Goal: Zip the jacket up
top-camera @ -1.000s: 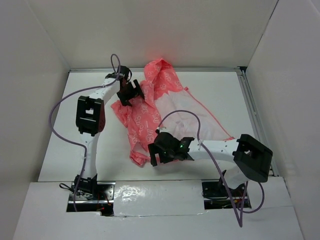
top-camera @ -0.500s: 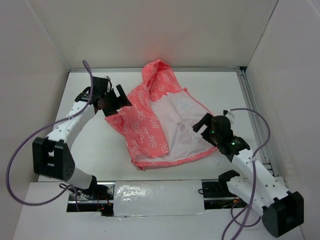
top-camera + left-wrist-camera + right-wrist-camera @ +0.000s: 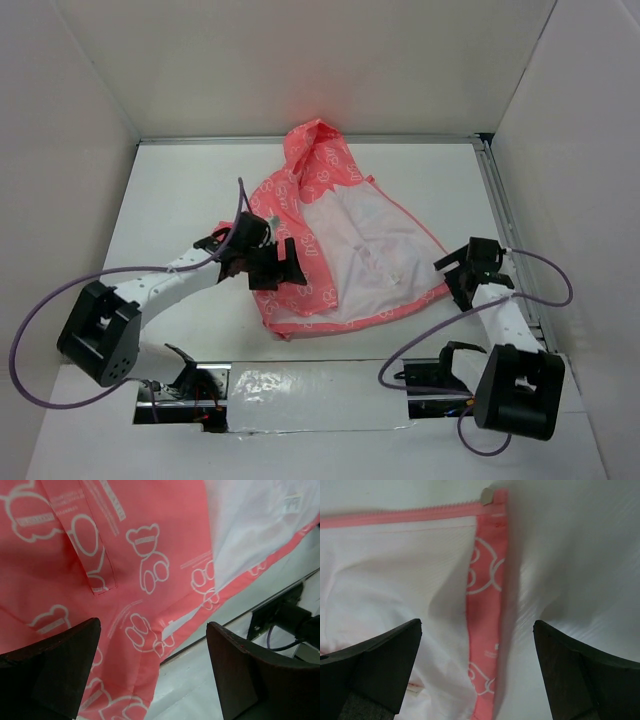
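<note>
White walls box in a white desk (image 3: pixel 170 200). The jacket (image 3: pixel 300 200) lies unzipped at its middle, hood toward the far edge, pale lining up. The left gripper (image 3: pixel 280 272), fingers apart, hangs over the pink front panel. The right gripper (image 3: pixel 455 274), also apart, faces the opposite hem corner, where a small metal piece (image 3: pixel 486 496), possibly the zipper end, shows. Each arm probably stands there to draw the front edges together.

Jacket (image 3: pixel 370 240) lies spread open mid-bench (image 3: pixel 170 190), hood toward the far wall, hem toward the near edge. Left claw (image 3: pixel 288 266) sits over the jacket's left front panel, near the hem. Right claw (image 3: pixel 453 276) sits at the right panel's lower corner, over its zipper edge.
</note>
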Motion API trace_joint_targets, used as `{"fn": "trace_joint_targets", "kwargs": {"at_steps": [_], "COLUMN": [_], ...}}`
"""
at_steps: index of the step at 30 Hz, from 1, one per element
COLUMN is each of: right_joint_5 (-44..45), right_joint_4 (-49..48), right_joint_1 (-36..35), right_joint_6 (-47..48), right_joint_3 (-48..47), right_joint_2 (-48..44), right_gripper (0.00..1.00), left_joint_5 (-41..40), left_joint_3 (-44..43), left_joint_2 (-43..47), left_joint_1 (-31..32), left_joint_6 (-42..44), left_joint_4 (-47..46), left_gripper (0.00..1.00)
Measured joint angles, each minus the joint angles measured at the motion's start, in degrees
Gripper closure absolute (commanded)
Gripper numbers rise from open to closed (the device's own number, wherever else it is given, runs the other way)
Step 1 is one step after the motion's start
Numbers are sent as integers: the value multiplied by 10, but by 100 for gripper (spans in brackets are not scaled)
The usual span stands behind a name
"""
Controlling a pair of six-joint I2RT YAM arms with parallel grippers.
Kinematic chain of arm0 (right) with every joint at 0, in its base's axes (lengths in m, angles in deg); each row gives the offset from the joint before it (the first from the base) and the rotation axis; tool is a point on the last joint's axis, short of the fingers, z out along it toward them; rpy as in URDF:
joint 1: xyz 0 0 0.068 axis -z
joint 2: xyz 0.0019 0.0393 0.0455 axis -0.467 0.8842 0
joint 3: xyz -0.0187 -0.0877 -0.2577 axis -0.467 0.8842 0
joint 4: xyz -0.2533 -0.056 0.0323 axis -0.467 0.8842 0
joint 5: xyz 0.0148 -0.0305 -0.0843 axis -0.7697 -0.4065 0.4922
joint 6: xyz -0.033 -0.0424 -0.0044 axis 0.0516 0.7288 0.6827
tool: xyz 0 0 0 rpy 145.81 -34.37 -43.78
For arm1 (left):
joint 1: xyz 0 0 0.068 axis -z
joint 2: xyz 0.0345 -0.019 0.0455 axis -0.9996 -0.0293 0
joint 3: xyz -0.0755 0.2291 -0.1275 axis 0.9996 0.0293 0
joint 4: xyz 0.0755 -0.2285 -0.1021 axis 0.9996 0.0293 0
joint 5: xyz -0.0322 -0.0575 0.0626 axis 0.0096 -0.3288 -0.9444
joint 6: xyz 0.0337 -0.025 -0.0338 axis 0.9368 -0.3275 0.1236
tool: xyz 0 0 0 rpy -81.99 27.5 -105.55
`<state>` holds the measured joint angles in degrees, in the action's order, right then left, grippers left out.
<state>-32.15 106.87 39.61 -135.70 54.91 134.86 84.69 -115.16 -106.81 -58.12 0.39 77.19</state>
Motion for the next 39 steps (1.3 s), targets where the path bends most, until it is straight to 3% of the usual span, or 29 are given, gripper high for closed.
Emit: {"fn": "trace_joint_targets", "kwargs": {"at_steps": [4, 7, 8, 10, 11, 12, 16, 18, 28, 31, 35, 37, 38, 39], "right_joint_5": [-39, -54, -56, -57, -55, -54, -50, -33, 47, 33, 43, 55, 61, 70], "right_joint_4": [-38, -77, -86, -97, -98, -97, -92, -92, -83, -82, -71, -59, -52, -47], "right_joint_1": [54, 66, 65, 60, 55, 49, 5, -49, -506, -655, -809, -857, -871, -879], "right_joint_6": [12, 21, 23, 30, 35, 41, 61, 82, 236, 283, 322, 323, 318, 316], "right_joint_3": [-4, -22, -33, -49, -53, -54, -67, -76, -127, -128, -158, -187, -199, -205], "right_joint_2": [56, 103, 123, 154, 167, 174, 171, 143, -47, -29, 101, 186, 218, 241], "right_gripper": [5, 19, 44, 69, 90, 100, 100, 100, 100, 100, 92, 65, 18, 15], "left_joint_5": [3, 0, 2, 3, 5, 8, 9, 1, -22, -34, -45, -52, -53, -54], "left_joint_3": [26, 41, 44, 47, 51, 55, 80, 85, 84, 84, 85, 87, 87, 88], "left_joint_2": [-48, -77, -82, -81, -79, -75, -42, -22, 158, 188, 212, 227, 234, 241], "left_joint_1": [9, 6, 3, -3, -8, -11, -32, -42, -49, -51, -53, -54, -54, -54], "left_joint_6": [-11, -16, -20, -27, -29, -29, -28, -27, -29, -35, -49, -59, -61, -63], "left_joint_4": [-19, -26, -28, -34, -38, -42, -44, -33, 29, 59, 96, 111, 118, 122], "left_gripper": [1, 1, 1, 1, 1, 1, 1, 1, 1, 1, 1, 1, 1, 1]}}
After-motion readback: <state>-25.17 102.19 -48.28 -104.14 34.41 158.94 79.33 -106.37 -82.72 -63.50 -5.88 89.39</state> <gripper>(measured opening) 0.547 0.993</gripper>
